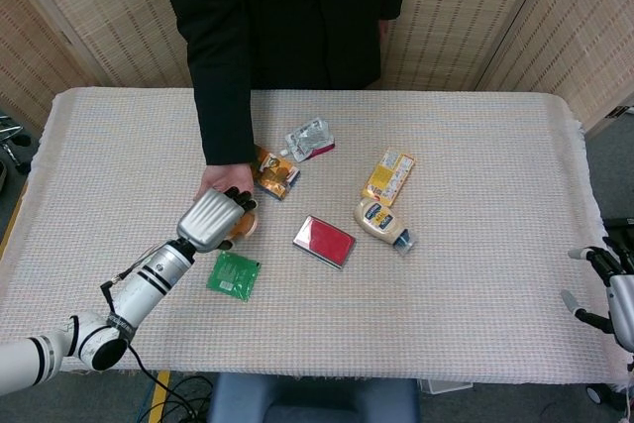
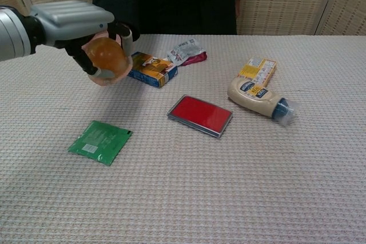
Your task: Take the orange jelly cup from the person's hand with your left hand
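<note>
The orange jelly cup (image 2: 106, 55) is a clear rounded cup with amber jelly, held above the table at the left. My left hand (image 2: 74, 18) wraps it, with fingers curled over its top and thumb under its side. The person's hand (image 2: 112, 78) still shows beneath the cup as a pink rim. In the head view my left hand (image 1: 210, 217) covers most of the cup (image 1: 245, 226), just below the person's hand (image 1: 220, 180) and black sleeve. My right hand (image 1: 606, 289) hangs off the table's right edge, fingers apart and holding nothing.
A green packet (image 2: 100, 141) lies under and in front of my left hand. A red tin (image 2: 200, 115), a mayonnaise bottle (image 2: 257, 98), a yellow box (image 1: 388, 176), an orange snack box (image 2: 151, 68) and a silver pouch (image 1: 309, 139) lie across the table's middle.
</note>
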`<move>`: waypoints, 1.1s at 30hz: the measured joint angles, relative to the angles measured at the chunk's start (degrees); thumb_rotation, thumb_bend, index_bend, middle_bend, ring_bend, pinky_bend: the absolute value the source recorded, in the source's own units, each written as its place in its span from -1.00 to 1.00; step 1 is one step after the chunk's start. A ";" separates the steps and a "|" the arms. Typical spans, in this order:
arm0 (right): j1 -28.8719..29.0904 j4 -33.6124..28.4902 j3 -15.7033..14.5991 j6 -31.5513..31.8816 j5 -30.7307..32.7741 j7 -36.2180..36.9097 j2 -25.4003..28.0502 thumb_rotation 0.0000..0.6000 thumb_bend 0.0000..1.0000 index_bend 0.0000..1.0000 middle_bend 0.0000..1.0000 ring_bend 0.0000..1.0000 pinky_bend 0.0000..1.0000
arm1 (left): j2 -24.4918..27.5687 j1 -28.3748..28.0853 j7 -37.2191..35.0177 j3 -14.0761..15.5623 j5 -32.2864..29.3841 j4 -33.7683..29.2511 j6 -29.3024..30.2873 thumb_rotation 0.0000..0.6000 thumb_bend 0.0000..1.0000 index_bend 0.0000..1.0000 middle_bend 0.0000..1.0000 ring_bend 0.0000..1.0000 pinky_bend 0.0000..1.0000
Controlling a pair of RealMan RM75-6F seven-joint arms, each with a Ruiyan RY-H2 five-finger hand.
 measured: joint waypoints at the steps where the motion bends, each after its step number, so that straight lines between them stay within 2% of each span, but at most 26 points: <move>1: 0.04 -0.02 0.01 -0.04 -0.02 -0.04 -0.03 1.00 -0.48 -0.40 -0.38 -0.66 -0.62 | -0.10 -0.06 -0.99 0.19 0.46 0.44 0.08 1.00 -0.35 0.09 0.14 0.13 0.80; 3: 0.13 -0.10 0.02 -0.16 -0.10 -0.13 -0.06 1.00 -0.48 -0.40 -0.38 -0.66 -0.62 | -0.24 -0.13 -2.38 0.42 1.15 0.98 0.26 1.00 -0.35 0.14 0.22 0.19 0.85; 9: 0.41 -0.55 0.10 -0.39 -0.33 -0.63 0.01 1.00 -0.48 -0.40 -0.38 -0.66 -0.61 | 0.33 0.36 -6.11 1.28 4.84 1.46 2.94 1.00 -0.35 0.22 0.28 0.25 0.89; 15: 0.73 -0.92 0.17 -0.61 -0.67 -1.07 0.09 1.00 -0.48 -0.40 -0.38 -0.66 -0.61 | 3.70 2.17 -7.43 2.94 7.96 -1.91 5.89 1.00 -0.35 0.18 0.28 0.25 0.90; 25: 1.35 -1.41 0.12 -1.06 -1.43 -1.51 0.03 1.00 -0.48 -0.40 -0.38 -0.66 -0.61 | 11.06 7.99 -4.98 8.56 11.39 -9.54 9.78 1.00 -0.35 0.18 0.28 0.23 0.89; 33: 1.28 -1.37 0.05 -0.88 -1.43 -1.42 0.09 1.00 -0.48 -0.40 -0.38 -0.66 -0.61 | 9.39 9.51 -4.00 11.09 10.80 -6.50 7.94 1.00 -0.35 0.21 0.28 0.23 0.88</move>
